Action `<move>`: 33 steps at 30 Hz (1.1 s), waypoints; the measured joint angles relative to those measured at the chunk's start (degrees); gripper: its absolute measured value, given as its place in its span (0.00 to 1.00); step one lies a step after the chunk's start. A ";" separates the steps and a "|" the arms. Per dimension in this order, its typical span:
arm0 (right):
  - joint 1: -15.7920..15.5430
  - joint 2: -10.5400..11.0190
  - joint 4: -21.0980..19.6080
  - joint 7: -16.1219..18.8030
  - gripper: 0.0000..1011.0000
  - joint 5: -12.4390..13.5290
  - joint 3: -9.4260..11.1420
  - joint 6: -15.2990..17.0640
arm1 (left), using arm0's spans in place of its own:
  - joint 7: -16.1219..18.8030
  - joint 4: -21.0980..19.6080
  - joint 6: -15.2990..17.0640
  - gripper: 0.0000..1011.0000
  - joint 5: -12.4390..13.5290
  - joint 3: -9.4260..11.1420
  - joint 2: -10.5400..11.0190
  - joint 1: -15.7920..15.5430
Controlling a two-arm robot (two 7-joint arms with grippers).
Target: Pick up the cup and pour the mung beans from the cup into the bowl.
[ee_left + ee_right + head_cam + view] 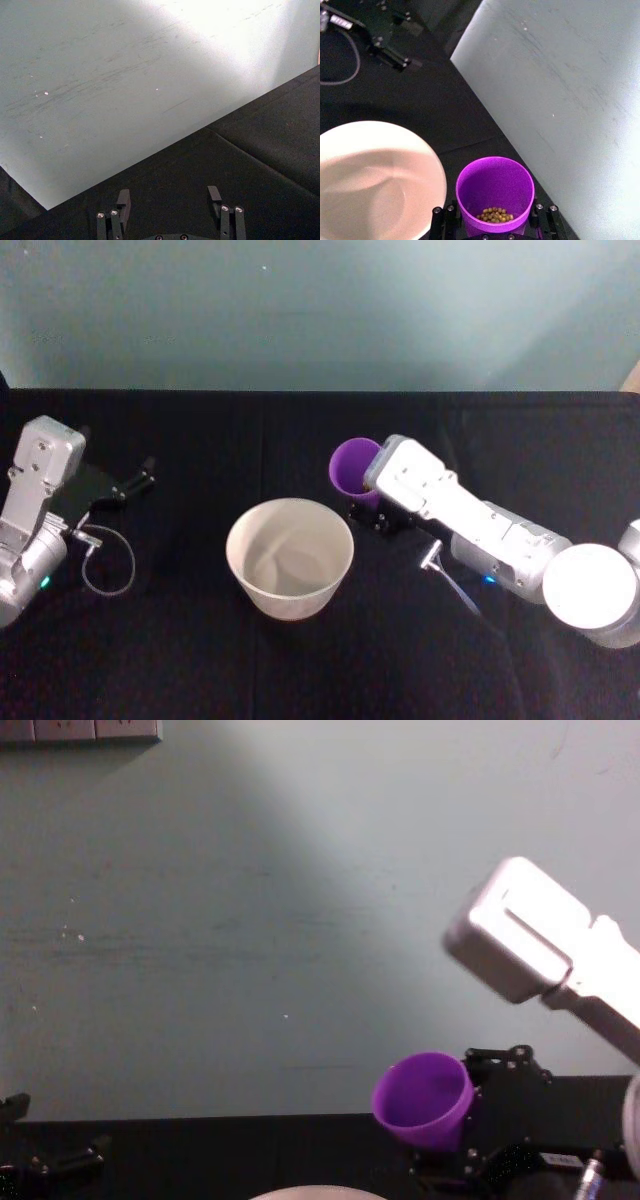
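the right hand (491, 212) has its two dark fingers (441, 220) closed against opposite sides of the cup (495, 187), gripping it low on the body, with the rim standing out past the fingertips. a small heap of beans (495, 215) lies inside the cup against its lower wall. in the chest view the cup is tilted, its mouth leaning up and toward the robot's left; i cannot tell whether its base touches the counter (200, 440). the bowl (290, 602) stands upright just to the left of the cup and a little nearer the robot, close beside it but apart from it; its inside is pale and smooth. the right arm reaches in from the right edge of the counter, which is draped in black cloth. the left hand (169, 196) rests well apart at the left side of the counter, its fingers spread wide around nothing, pointing toward the back wall (250, 920). a thin grey cable (110, 565) loops on the cloth beside the left arm.
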 joint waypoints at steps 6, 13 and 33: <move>2.05 0.25 -1.24 1.37 0.72 -5.70 -2.81 2.27 | 0.00 0.00 0.00 0.99 0.00 0.00 0.00 0.00; 3.45 0.11 -1.75 2.38 0.72 -10.72 -5.05 3.89 | 0.00 0.00 0.00 0.99 0.00 0.00 0.00 0.00; 4.94 -0.20 -3.78 2.60 0.72 -28.74 -12.46 9.39 | 0.00 0.00 0.00 0.99 0.00 0.00 0.00 0.00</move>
